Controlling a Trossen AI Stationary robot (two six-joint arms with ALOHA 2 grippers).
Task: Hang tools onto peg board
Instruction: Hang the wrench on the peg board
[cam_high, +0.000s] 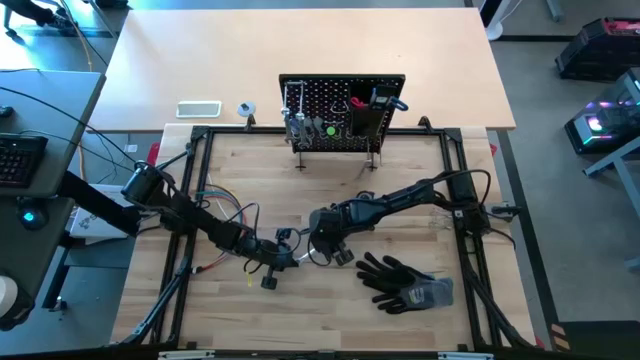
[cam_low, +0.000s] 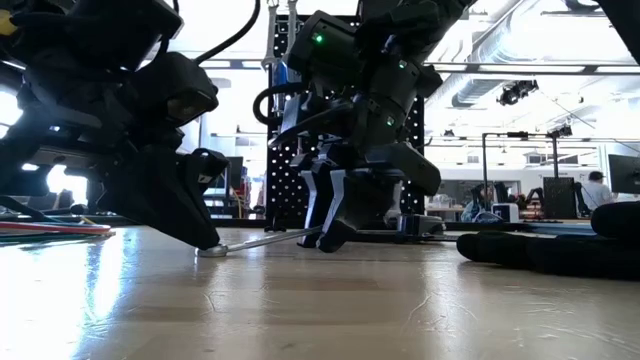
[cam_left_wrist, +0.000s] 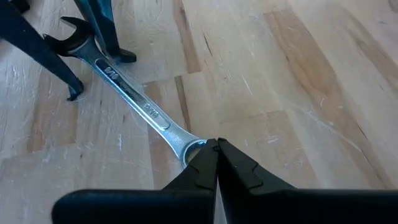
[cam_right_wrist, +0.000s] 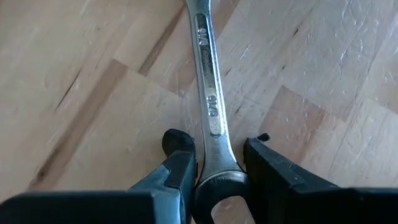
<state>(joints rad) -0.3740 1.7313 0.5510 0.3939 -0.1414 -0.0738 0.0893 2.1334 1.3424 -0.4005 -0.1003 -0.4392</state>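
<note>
- The wrench (cam_left_wrist: 134, 99) is a silver combination one, lying flat on the wooden desk (cam_high: 400, 320) roughly mid-desk, a bit toward the front edge, with both arms on it.
- The left claw (cam_left_wrist: 216, 148) is pinched together right at the ring end of the wrench, tips touching the metal. Can't really tell if it's gripping the ring or just pressing on it.
- The right claw (cam_right_wrist: 221, 155) is down at the other end, the open-jaw end. Its fingers (cam_right_wrist: 180, 163) stand apart, one on each side of the wrench shaft; both are touching, so it is clamped.
- In the low view the wrench lies along the desk surface between the two claws, not lifted.
- The peg board (cam_high: 340, 112) stands upright at the back edge of the desk, well apart from the wrench, with a few tools hanging on it and a black bin on the front.
- A pair of black gloves (cam_high: 405, 283) lies near the front right part of the desk, just beside the right arm.
</note>
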